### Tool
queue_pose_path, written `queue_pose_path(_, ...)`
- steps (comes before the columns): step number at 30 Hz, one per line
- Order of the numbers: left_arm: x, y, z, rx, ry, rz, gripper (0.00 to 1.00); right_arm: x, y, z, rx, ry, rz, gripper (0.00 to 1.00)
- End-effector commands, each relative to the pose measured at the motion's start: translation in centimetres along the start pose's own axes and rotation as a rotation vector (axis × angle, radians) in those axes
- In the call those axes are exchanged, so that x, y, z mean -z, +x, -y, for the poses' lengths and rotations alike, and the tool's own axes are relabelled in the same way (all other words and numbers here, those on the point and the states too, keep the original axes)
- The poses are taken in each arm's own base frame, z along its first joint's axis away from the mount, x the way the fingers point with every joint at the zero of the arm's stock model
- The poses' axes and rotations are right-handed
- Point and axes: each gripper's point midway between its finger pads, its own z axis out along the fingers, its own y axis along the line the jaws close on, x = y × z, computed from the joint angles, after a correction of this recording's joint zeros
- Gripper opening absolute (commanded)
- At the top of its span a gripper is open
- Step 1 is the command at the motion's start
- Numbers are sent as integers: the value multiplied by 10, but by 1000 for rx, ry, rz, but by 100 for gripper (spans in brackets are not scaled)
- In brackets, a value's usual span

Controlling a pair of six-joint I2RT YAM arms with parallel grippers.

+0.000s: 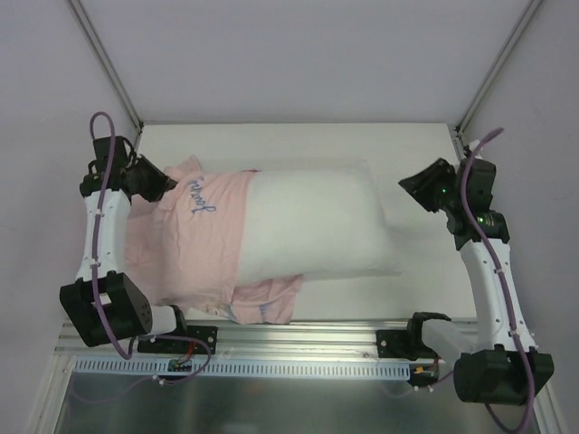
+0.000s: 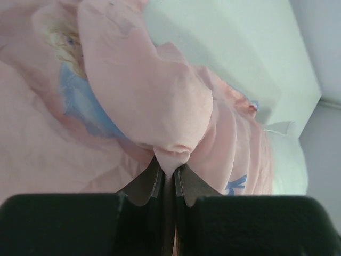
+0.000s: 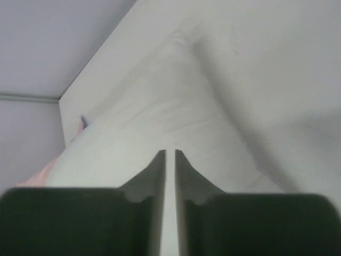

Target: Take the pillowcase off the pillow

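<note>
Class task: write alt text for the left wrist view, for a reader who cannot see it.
The left end effector pinches a bunched fold of the pink pillowcase. A blue print shows on the fabric, with the white table beyond.

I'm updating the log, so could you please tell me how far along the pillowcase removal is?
Done: about half the pillow lies bare. In hand: the left end effector pinches the pink pillowcase. Left: the pillow's other half is covered; the right end effector sits off its bare end.
</note>
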Motion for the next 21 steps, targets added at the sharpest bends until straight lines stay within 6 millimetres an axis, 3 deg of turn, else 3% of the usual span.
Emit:
queue_pose_path(1,-18,45,58,-206,134,-137,0,13,0,-59,291,-77,-25,49)
queue_pose_path(3,-32,75,71,-278,137,-216,0,2,13,-59,382,-19,-72,74)
queue_pose_path(5,-47,116,85,-357,129,-304,0,1,14,-52,411,52,-84,90)
queue_pose_path(7,-55,128,81,-352,93,-319,0,0,17,-37,431,144,-86,97)
queue_pose_path(8,-57,133,82,-357,95,-324,0,0,15,-26,441,200,-62,99)
queue_pose_path(14,-56,157,82,-388,127,-359,0,3,16,-21,467,200,-10,99)
queue_pose_path(17,-56,159,78,-406,117,-353,0,1,15,-15,477,252,-33,97)
queue_pose_path(21,-55,161,69,-414,99,-345,0,3,-9,11,514,428,21,96)
